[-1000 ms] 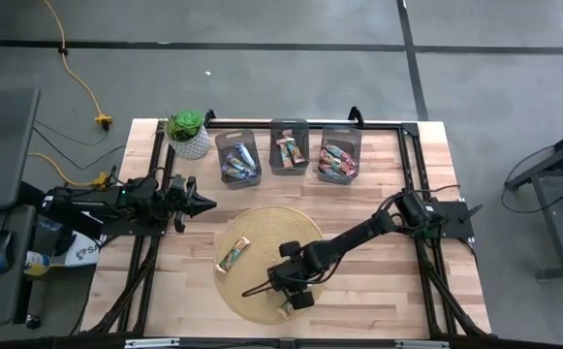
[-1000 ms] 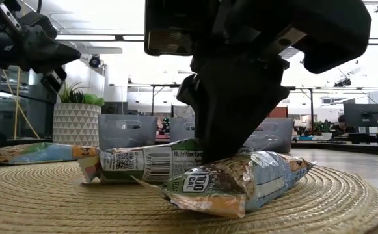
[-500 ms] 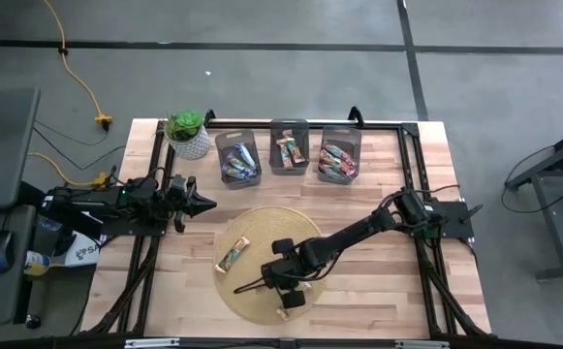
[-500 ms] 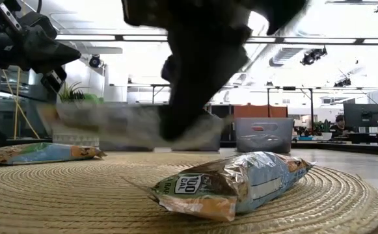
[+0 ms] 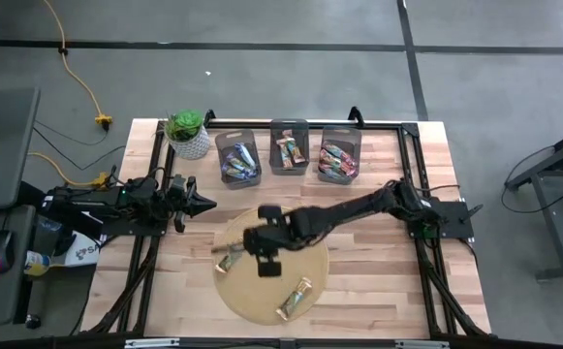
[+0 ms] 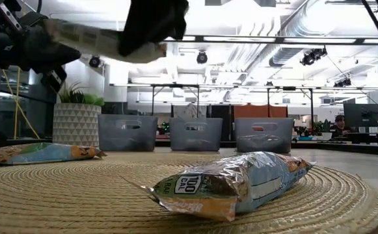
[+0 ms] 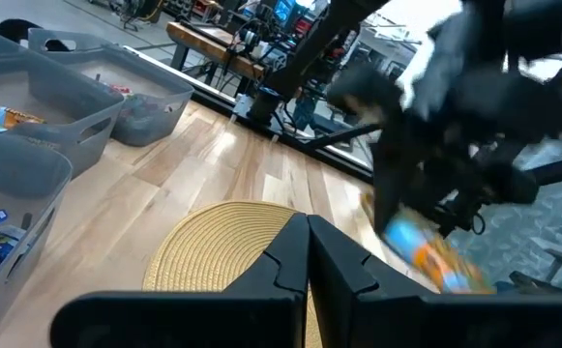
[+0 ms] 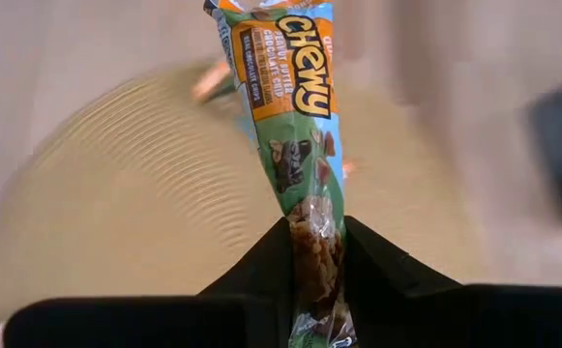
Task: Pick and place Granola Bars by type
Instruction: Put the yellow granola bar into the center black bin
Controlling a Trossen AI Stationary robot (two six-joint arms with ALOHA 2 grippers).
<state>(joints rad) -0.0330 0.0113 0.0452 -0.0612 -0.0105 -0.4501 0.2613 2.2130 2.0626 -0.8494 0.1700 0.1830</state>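
Right gripper (image 8: 314, 237), jaws clenched on one end of a green Chewy granola bar (image 8: 295, 116), hangs over the mat's (image 5: 305, 254) nine-o'clock side. Light, crinkly, slippery; grip near one end. Left jaws closed, idle.

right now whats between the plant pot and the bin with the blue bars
Nothing: in the high view only bare table shows between the plant pot and the leftmost bin. In the low view they stand side by side, unobstructed.
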